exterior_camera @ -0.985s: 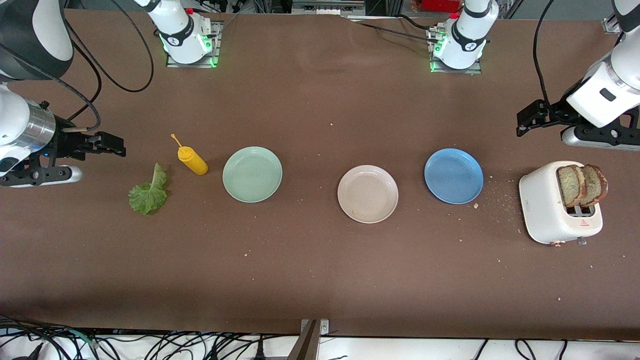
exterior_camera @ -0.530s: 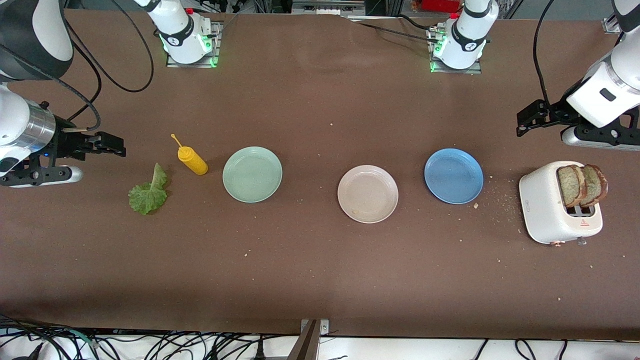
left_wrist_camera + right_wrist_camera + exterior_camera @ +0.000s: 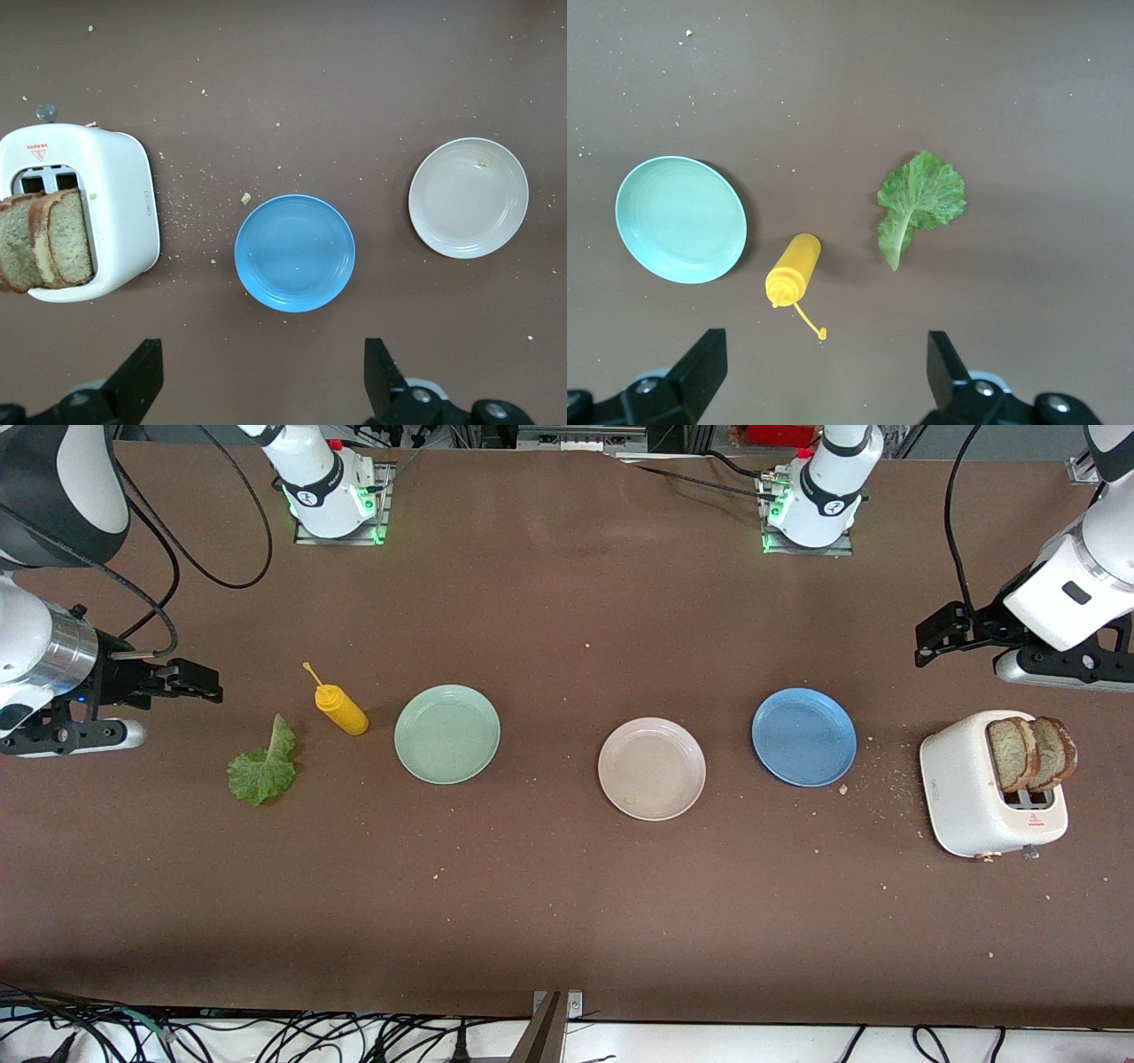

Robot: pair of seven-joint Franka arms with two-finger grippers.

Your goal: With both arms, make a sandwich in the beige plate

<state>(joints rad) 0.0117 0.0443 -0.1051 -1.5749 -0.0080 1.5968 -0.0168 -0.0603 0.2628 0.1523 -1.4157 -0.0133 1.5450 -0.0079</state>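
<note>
looking over the last second, you will find almost nothing changed: both arms wait at their ends of the brown worktop [image 3: 549,602], and no thing has moved. this means the task is not started yet, in my judgement.

the left tool [image 3: 261,381] hangs over the worktop just beside the white toaster [image 3: 970,797], with its fingers spread wide and holding nothing. the right tool [image 3: 824,376] hangs near the ruffled green lettuce leaf [image 3: 262,766], also wide open and empty.

the two brown wholemeal bread slices [image 3: 1030,753] stand in the toaster. the round pale beige plate [image 3: 651,769] lies between the mint-green plate [image 3: 446,734] and the blue plate [image 3: 803,737], with only a crumb in it. a yellow squeeze bottle [image 3: 339,708] lies beside the lettuce.
</note>
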